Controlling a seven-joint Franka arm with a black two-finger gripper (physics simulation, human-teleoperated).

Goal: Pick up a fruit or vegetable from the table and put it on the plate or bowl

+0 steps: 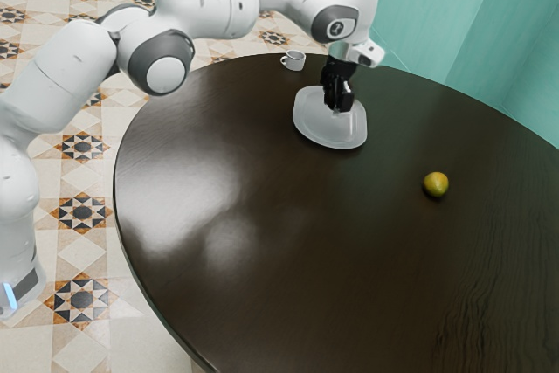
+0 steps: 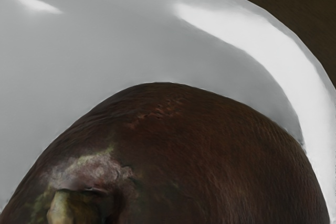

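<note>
My black gripper [image 1: 336, 107] reaches down onto a white plate [image 1: 327, 133] at the far side of the round dark table [image 1: 262, 233]. It is shut on a dark brown, rough-skinned fruit [image 2: 178, 166], which in the exterior view blends in with the black fingers. In the wrist view this fruit sits right under my hand, stem end showing, with the glossy white plate [image 2: 105, 51] close behind it. A yellow-green round fruit [image 1: 436, 183] lies alone on the table, well off toward the exterior view's right of the plate.
A small white cup [image 1: 294, 60] stands near the table's far edge, just behind the plate. A teal wall [image 1: 489, 15] rises behind the table at the exterior view's right. Patterned floor tiles [image 1: 79, 207] surround the table.
</note>
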